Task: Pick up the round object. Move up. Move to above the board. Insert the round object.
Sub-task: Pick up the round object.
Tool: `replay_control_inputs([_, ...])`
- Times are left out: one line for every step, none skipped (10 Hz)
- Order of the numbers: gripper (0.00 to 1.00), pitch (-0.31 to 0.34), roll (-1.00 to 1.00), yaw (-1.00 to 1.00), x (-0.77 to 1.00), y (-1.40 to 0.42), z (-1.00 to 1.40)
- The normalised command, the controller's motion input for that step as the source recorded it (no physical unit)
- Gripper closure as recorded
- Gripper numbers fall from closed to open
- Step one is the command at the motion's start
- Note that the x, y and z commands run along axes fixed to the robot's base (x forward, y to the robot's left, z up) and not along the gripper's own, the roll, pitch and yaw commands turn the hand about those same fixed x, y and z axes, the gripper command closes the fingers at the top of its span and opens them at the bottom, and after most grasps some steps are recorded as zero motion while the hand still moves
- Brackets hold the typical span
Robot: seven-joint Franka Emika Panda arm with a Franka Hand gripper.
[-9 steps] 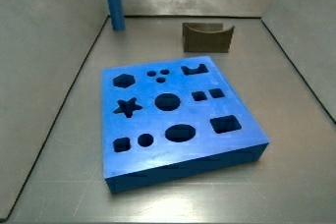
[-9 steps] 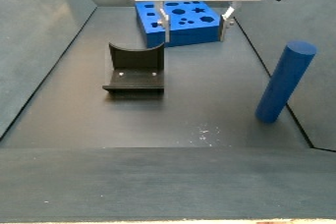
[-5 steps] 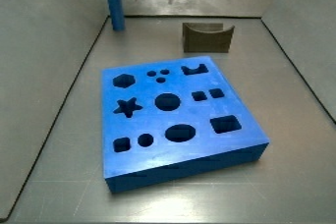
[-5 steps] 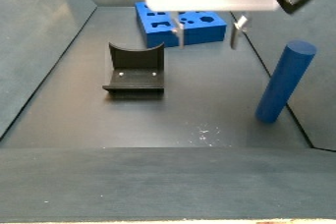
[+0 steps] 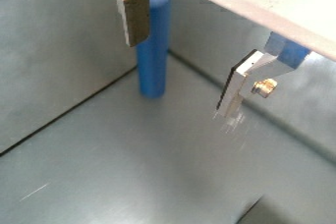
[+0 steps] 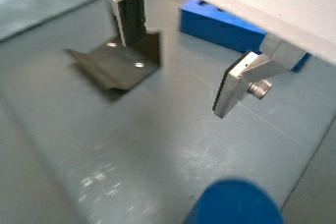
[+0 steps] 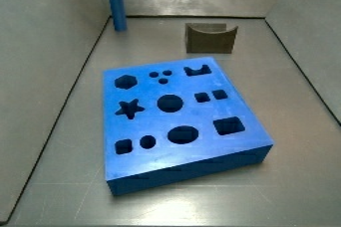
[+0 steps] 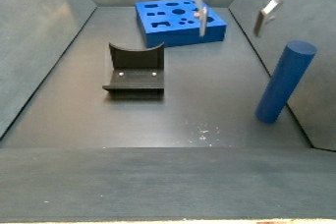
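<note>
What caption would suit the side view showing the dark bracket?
Open gripper hangs above the floor between the holed blue square board and the upright blue cylinder peg; dark olive notched block alongside.

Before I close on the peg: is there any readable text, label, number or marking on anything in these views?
None: no readable text in any view.
The round object, the board, the dark olive block and the floor carry no visible print.
The gripper, open beside the round object, shows bare silver fingers and a screw, no markings.
</note>
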Motion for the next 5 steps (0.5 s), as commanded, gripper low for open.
replay_control_inputs([0.0, -0.28, -0.51, 0.15, -0.31, 0.78, 0.07])
replay_control_inputs([0.0, 0.0, 0.0, 0.0, -0.03, 0.0, 0.0])
replay_control_inputs([0.0, -0.014, 0.03, -0.19, -0.51, 0.0, -0.07])
replay_control_inputs([0.0, 0.0, 0.1, -0.23, -0.23, -0.06, 0.1])
replay_control_inputs([0.0, -0.009, 0.29, -0.06, -0.15, -0.1, 0.5])
